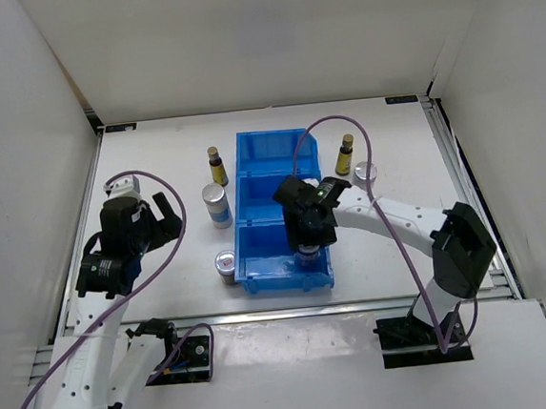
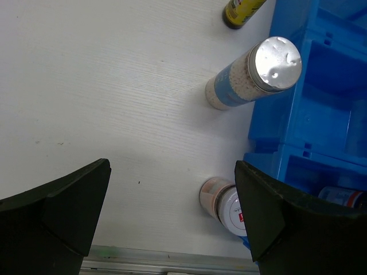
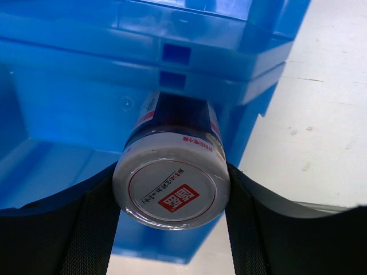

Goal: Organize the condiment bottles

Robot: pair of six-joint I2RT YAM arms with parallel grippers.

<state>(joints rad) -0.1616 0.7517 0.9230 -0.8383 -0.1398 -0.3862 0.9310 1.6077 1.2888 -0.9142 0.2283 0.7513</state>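
**Top external view.** The right end effector (image 1: 307, 247) was clamped on a short jar (image 1: 306, 254) in the near compartment of the blue bin (image 1: 246, 207). The left end effector (image 1: 157, 218) hung over the surface (image 1: 153, 148), jaws wide apart. A second jar (image 1: 227, 265), a white cylinder (image 1: 217, 206) and an amber bottle (image 1: 216, 166) stood left of the bin. A second amber bottle (image 1: 345, 154) and a second cylinder (image 1: 365, 172) stood to its right.

**Left wrist view.** Bare surface and a lidded jar lay between the fingers (image 2: 57, 212).

**Right wrist view.** Both fingers pressed the jar's sides.
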